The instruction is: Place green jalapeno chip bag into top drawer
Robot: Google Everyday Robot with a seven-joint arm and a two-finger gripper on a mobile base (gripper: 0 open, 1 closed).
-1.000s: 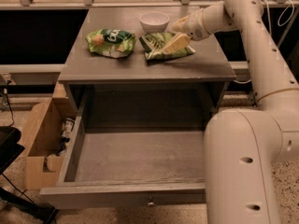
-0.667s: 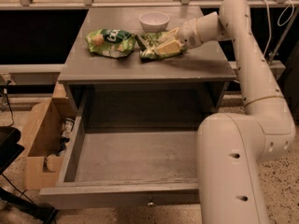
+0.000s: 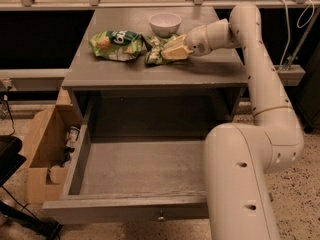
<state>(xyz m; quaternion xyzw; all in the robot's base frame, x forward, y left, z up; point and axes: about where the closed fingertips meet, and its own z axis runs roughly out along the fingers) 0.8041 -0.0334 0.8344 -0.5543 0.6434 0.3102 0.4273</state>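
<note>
Gripper (image 3: 173, 52) clasps green jalapeno chip bag (image 3: 154, 53); one bowl (image 3: 165, 23).

The white bowl (image 3: 165, 23) sits near the back edge of the grey cabinet top (image 3: 225, 69). Just in front of the bowl lies the green jalapeno chip bag (image 3: 156, 50), crumpled and flat on the surface. The gripper (image 3: 175, 49) is in front of the bowl and slightly to its picture-right, lying over that end of the bag. The pale arm (image 3: 250, 59) reaches in from the bowl's picture-right. 1 other green bag (image 3: 116, 45), with a dark logo, lies in front and picture-left of the bowl, touching the jalapeno bag. Well in front of the bowl and lower down, the top drawer (image 3: 140, 174) stands pulled out. A cardboard box (image 3: 42, 154) sits on the floor, far to the bowl's front picture-left.
</note>
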